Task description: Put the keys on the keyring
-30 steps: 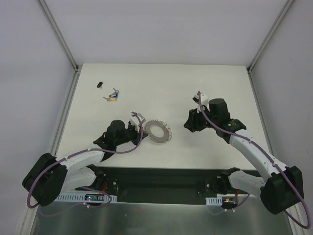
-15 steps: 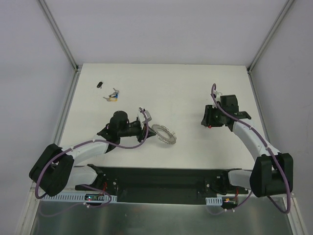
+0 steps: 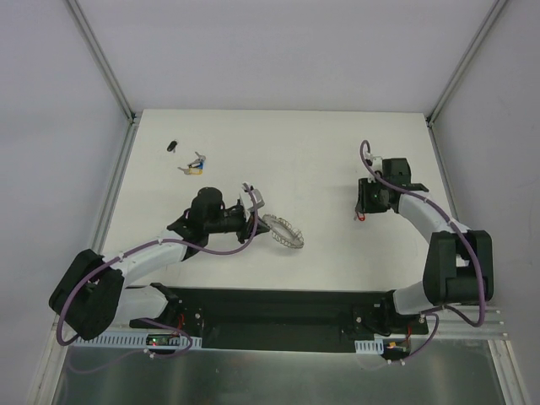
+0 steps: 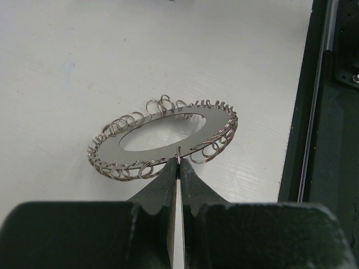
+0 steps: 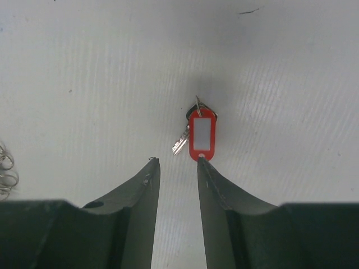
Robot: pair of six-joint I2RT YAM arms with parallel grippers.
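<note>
The keyring [image 4: 162, 140], a grey metal ring with a coiled wire edge, is held tilted off the white table; it shows in the top view [image 3: 284, 231] near the centre. My left gripper [image 4: 178, 163] is shut on a small loop at its near edge, also seen in the top view [image 3: 258, 223]. A silver key with a red tag [image 5: 202, 136] lies flat on the table, seen in the top view [image 3: 360, 218] at right. My right gripper [image 5: 176, 161] is open and empty, its right fingertip just short of the tag; in the top view [image 3: 363, 207] it sits over the key.
A small cluster of keys with blue and yellow tags [image 3: 194, 165] and a small black object [image 3: 172, 145] lie at the table's far left. A black rail [image 3: 278, 308] runs along the near edge. A bit of the keyring's coil [image 5: 5, 171] shows at the right wrist view's left edge.
My left gripper has closed on the keyring's edge and tipped it up from flat, shifting it slightly right. My right arm has swung right and now points at the red-tagged key.
</note>
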